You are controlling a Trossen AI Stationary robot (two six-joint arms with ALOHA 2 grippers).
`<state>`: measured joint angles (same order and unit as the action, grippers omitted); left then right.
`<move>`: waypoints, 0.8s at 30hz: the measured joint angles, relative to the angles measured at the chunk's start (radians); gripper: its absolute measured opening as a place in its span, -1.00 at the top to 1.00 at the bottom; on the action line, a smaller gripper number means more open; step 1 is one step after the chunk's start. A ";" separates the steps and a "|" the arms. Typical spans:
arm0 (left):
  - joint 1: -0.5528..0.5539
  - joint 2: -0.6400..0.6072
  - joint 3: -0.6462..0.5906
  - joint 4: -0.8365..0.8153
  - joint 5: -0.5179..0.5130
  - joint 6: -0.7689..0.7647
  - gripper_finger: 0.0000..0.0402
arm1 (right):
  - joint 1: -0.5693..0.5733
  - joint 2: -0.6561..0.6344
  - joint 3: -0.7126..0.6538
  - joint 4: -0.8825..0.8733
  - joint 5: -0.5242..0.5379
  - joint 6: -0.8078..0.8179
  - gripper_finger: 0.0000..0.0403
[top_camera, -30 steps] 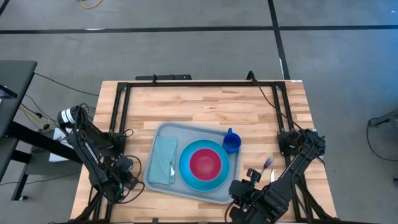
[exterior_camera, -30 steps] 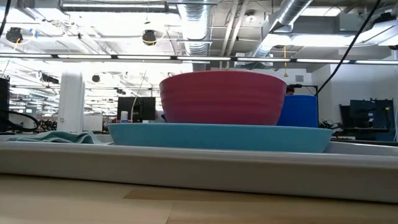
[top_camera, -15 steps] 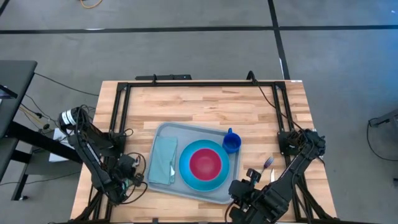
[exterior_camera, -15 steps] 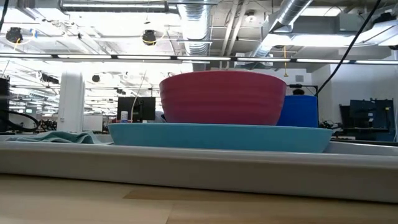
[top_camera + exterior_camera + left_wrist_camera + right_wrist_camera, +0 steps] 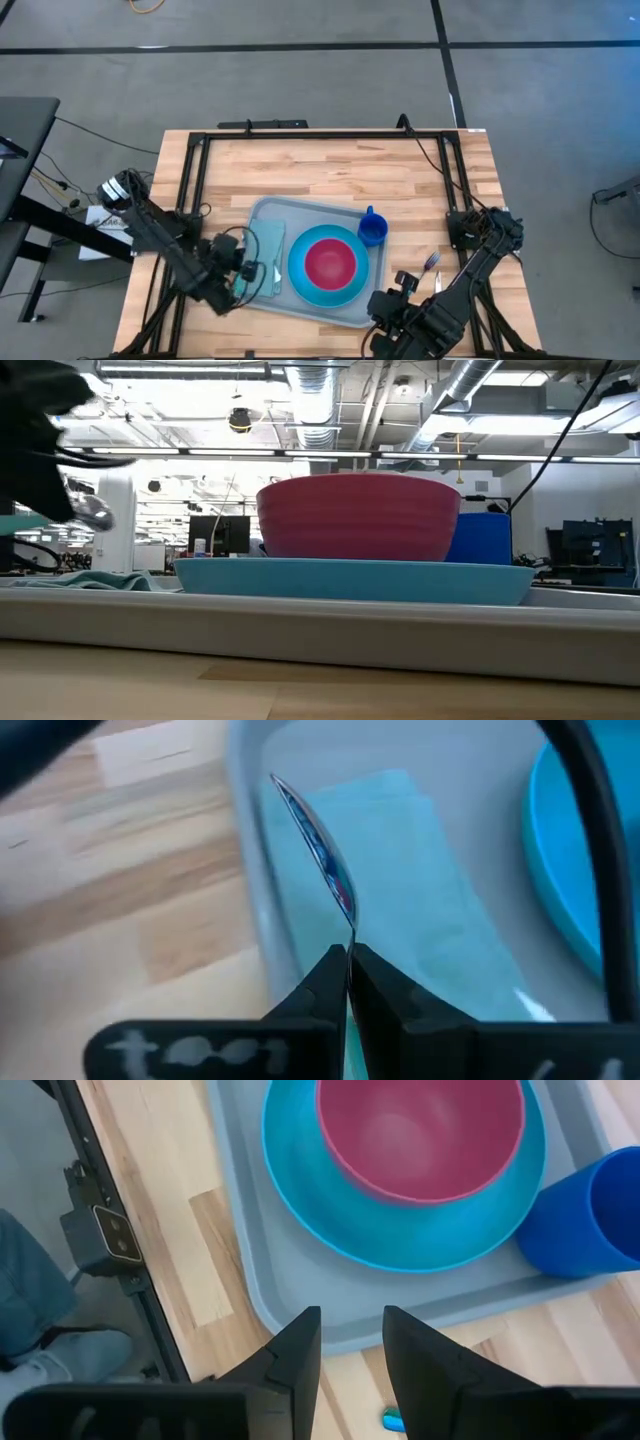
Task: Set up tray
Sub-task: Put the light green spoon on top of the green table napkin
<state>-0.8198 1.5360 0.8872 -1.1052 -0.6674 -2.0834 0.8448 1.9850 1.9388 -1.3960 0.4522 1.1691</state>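
The tray [image 5: 300,215] sits mid-bench [image 5: 330,165], carrying a teal napkin [image 5: 262,240], a blue plate [image 5: 327,290] with a pink bowl [image 5: 330,262], and a blue cup [image 5: 372,230]. My left claw [image 5: 347,965] is clamped on a spoon [image 5: 318,850] above the napkin. My right claw [image 5: 352,1340] waits, fingers apart, at the tray's near edge.

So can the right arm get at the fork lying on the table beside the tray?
Probably yes: the fork lies on bare wood right of the tray, with nothing but the right arm over it, near the right tool, which stands open.
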 joint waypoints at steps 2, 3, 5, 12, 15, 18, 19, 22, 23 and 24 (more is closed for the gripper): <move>0.054 0.007 0.001 0.047 -0.006 0.086 1.00 | 0.000 0.000 0.000 0.000 0.001 0.000 0.49; 0.084 0.008 0.001 0.068 -0.016 0.132 1.00 | 0.000 0.000 0.000 0.000 0.002 -0.001 0.49; 0.136 0.019 0.001 0.110 -0.029 0.212 1.00 | 0.002 0.000 0.000 0.000 0.002 -0.001 0.49; 0.246 0.056 0.001 0.121 0.006 0.345 1.00 | 0.027 -0.001 0.000 0.007 0.002 0.000 0.49; 0.260 0.096 0.000 0.120 0.040 0.355 1.00 | 0.045 -0.001 0.000 0.017 0.011 0.000 0.49; 0.264 0.139 0.000 0.120 0.073 0.355 0.99 | 0.064 -0.001 0.000 0.023 0.042 0.000 0.49; 0.264 0.154 0.000 0.120 0.083 0.352 0.97 | 0.069 -0.001 0.000 0.026 0.049 0.000 0.49; 0.264 0.192 0.000 0.124 0.106 0.323 0.92 | 0.081 -0.001 0.000 0.030 0.051 0.000 0.49; 0.265 0.201 0.000 0.134 0.113 0.321 0.90 | 0.084 -0.001 0.000 0.033 0.052 0.000 0.49; 0.265 0.206 0.002 0.141 0.115 0.320 0.88 | 0.085 -0.001 0.000 0.033 0.055 0.000 0.49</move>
<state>-0.5552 1.7416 0.8888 -0.9644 -0.5519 -1.7630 0.9302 1.9842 1.9388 -1.3628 0.5071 1.1694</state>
